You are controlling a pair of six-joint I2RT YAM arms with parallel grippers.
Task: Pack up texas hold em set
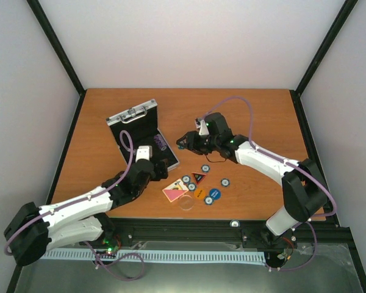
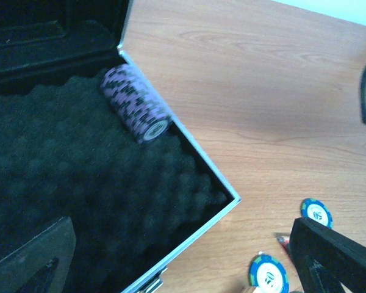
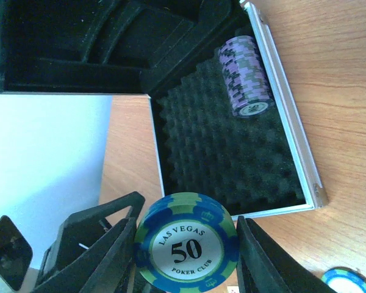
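The silver case point(image 1: 118, 118) lies open at the back left, black foam inside point(image 2: 79, 183). A purple chip stack point(image 2: 136, 102) lies on its side against the case's right wall point(image 3: 280, 116). My left gripper point(image 1: 160, 170) hovers open over the case's near right corner point(image 2: 235, 199), nothing between its fingers point(image 2: 335, 256). My right gripper point(image 3: 186, 247) is shut on a stack of blue-green "50" chips point(image 3: 186, 244), held just right of the case point(image 1: 183, 144). Loose on the table lie blue-white chips point(image 1: 186, 181), a red-black triangle point(image 1: 199, 177), a pink card deck point(image 1: 174, 193), an orange disc point(image 1: 199, 194), a blue disc point(image 1: 214, 195) and a clear disc point(image 1: 186, 202).
Two more blue-white chips point(image 1: 205, 169) point(image 1: 224, 182) sit right of the loose group, and two chips point(image 2: 316, 213) point(image 2: 269, 274) show near my left fingers. The case lid point(image 1: 132, 114) stands up at the back. White walls and a black frame point(image 1: 67, 122) border the wooden table.
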